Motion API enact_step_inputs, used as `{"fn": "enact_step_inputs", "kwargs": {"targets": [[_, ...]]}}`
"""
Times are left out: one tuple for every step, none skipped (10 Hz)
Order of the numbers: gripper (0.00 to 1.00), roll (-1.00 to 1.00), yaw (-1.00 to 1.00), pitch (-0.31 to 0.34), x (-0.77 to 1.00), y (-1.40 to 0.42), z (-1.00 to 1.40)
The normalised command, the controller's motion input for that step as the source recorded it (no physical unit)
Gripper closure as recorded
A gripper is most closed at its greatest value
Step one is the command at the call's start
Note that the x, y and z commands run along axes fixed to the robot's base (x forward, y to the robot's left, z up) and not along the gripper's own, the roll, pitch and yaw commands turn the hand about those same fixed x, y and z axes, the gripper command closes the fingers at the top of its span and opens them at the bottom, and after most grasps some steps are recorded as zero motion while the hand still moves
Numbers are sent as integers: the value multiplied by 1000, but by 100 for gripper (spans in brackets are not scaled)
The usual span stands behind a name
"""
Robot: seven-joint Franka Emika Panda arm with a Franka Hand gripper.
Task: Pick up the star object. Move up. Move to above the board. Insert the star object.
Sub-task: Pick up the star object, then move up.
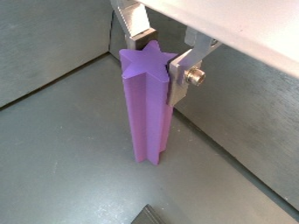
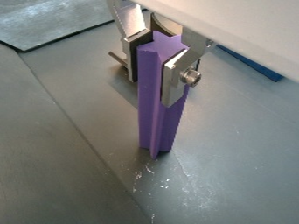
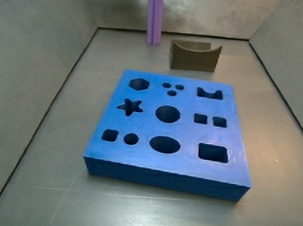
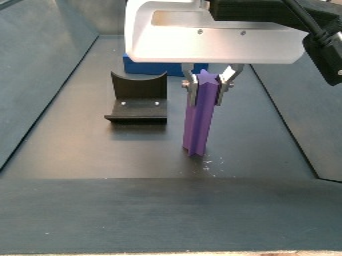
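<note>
The star object is a tall light-purple prism with a star-shaped top. It stands upright with its lower end at the grey floor, and it shows in both wrist views and both side views. My gripper is shut on its upper end, one silver finger pressed on each side. The board is a thick blue slab with a star hole and other holes. It lies nearer the front in the side view, well apart from the star object.
The dark olive fixture stands on the floor beside the star object, between it and the board's far edge; it also shows in a side view. Grey walls enclose the floor. A blue board edge shows in a wrist view.
</note>
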Motion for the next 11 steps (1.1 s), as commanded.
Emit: {"fn": "enact_step_inputs", "kwargs": {"targets": [[100,0,0,0,0,0,0],[100,0,0,0,0,0,0],[100,0,0,0,0,0,0],[100,0,0,0,0,0,0],[100,0,0,0,0,0,0],[100,0,0,0,0,0,0],[100,0,0,0,0,0,0],[100,0,0,0,0,0,0],[100,0,0,0,0,0,0],[100,0,0,0,0,0,833],[100,12,-4,-37,70,-27,905]]}}
